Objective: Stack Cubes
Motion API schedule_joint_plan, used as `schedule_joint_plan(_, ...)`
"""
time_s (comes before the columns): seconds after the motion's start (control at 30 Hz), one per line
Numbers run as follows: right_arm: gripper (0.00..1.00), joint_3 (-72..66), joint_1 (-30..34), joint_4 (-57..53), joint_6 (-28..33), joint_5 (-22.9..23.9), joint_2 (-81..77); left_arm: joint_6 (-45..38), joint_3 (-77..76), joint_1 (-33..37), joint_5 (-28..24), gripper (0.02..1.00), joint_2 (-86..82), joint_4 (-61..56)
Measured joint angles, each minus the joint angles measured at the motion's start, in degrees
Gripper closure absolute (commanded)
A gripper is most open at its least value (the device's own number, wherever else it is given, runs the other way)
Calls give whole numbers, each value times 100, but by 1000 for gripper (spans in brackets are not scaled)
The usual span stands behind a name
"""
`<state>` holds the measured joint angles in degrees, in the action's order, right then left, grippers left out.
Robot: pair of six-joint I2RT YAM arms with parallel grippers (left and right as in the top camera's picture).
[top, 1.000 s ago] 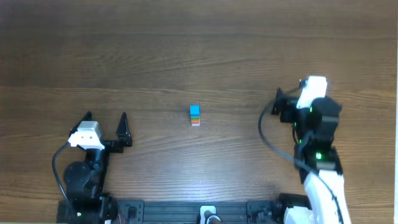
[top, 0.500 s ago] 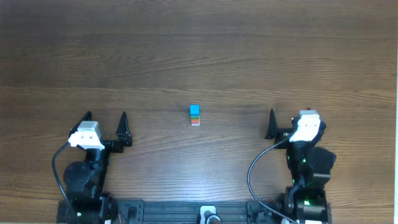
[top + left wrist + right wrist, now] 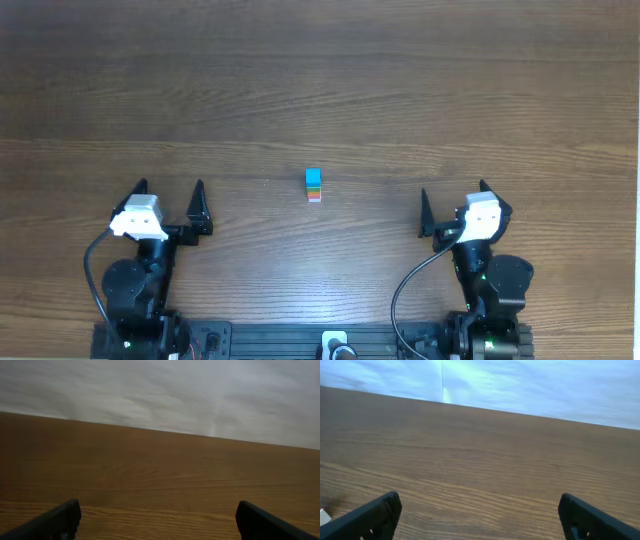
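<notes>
- The brown wooden table holds the cube stack near its middle.
- The left end effector is well off to the left of the cube stack. Its fingers are spread wide, and it holds nothing.
- The right end effector is well off to the right of the cube stack. It is wide open too, and it holds nothing.
- The cube stack stands between them and touches neither. A blue cube is on top.

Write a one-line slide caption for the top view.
A stack of cubes, blue on top, stands between the open left gripper and open right gripper.
</notes>
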<state>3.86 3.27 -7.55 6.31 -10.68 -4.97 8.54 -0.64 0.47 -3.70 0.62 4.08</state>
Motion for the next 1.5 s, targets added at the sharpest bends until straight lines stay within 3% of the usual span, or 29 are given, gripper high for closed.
schedule_joint_plan(0.33,7,-42,-11,-164,15,2,407,0,0,0,0,18,0,0)
schedule_joint_plan(0.57,7,-162,-87,726,17,4,409,0,0,0,0,18,0,0)
schedule_joint_plan(1.03,9,-326,-225,424,-13,181,413,0,0,0,0,18,0,-2)
schedule_joint_plan(1.5,9,-326,-225,420,-481,208,258,0,0,0,0,18,0,0)
